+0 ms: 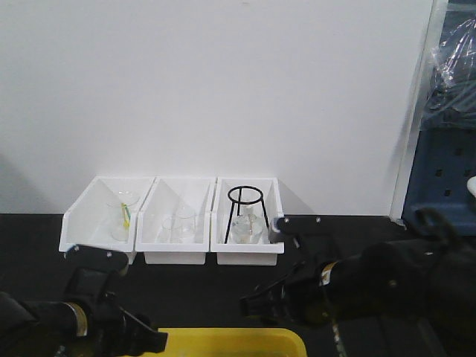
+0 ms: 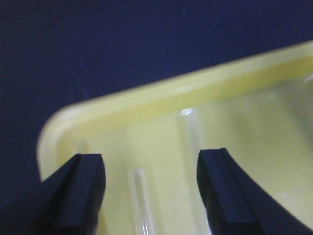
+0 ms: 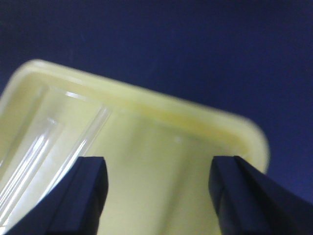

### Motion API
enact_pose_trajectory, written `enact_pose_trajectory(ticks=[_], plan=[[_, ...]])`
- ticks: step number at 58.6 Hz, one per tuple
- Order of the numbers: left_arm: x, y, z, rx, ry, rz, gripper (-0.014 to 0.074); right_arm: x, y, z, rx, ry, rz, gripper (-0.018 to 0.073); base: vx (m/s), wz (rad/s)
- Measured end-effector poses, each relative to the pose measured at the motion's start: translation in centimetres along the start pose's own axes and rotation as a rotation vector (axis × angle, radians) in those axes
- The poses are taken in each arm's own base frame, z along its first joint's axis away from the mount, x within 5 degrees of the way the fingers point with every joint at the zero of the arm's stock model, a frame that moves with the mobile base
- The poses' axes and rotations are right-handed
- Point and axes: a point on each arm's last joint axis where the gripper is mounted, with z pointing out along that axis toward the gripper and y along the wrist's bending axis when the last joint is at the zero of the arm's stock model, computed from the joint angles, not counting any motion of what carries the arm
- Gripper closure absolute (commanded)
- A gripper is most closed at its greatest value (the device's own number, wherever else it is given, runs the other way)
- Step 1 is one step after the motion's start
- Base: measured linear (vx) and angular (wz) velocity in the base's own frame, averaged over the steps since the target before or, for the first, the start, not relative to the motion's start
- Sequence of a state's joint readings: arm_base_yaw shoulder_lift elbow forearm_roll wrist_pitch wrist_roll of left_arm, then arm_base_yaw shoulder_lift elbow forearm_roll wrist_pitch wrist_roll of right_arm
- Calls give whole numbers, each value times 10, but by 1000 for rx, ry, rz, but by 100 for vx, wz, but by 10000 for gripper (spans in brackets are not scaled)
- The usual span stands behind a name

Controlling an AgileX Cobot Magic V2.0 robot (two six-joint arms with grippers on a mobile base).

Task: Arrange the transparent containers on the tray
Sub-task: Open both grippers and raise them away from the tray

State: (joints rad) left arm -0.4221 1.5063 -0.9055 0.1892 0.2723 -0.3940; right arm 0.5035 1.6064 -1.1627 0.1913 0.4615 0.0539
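The yellow tray [image 1: 230, 341] lies at the near edge of the black table, with both arms leaning over it. In the left wrist view my left gripper [image 2: 150, 161] stands open above the tray floor near its rim [image 2: 161, 95]. A clear test tube [image 2: 142, 203] lies flat between the fingers, touching neither, and a fainter tube [image 2: 193, 129] lies just beyond. In the right wrist view my right gripper [image 3: 159, 164] is open over bare tray floor near the rim [image 3: 161, 105]. Two clear tubes [image 3: 80, 139] lie side by side left of its left finger.
Three white bins [image 1: 172, 219] stand in a row against the back wall, holding beakers [image 1: 123, 212] and a black ring stand [image 1: 245, 212]. Blue equipment [image 1: 442, 171] stands at the far right. Black tabletop surrounds the tray.
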Motion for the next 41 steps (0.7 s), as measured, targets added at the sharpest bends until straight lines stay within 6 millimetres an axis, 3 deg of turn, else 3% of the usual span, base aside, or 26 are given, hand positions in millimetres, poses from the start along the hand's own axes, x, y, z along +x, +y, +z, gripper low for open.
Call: enact_pose_trajectory(ticks=[13,24,33,41], plan=[[-25,1,-78,19,-240,60,276,-23,7,-109,47,-296,-187,321,0,0],[-27,4,-142,45,-424,62,464,-15,9,-178,54,-417,-217,545,0,0],[-9,9,-170,66,-515,64,561,-6,9,-198,57,-411,-215,573,0,0],[6,13,-185,71,-551,62,603,-3,8,-203,58,-402,-214,572,0,0]])
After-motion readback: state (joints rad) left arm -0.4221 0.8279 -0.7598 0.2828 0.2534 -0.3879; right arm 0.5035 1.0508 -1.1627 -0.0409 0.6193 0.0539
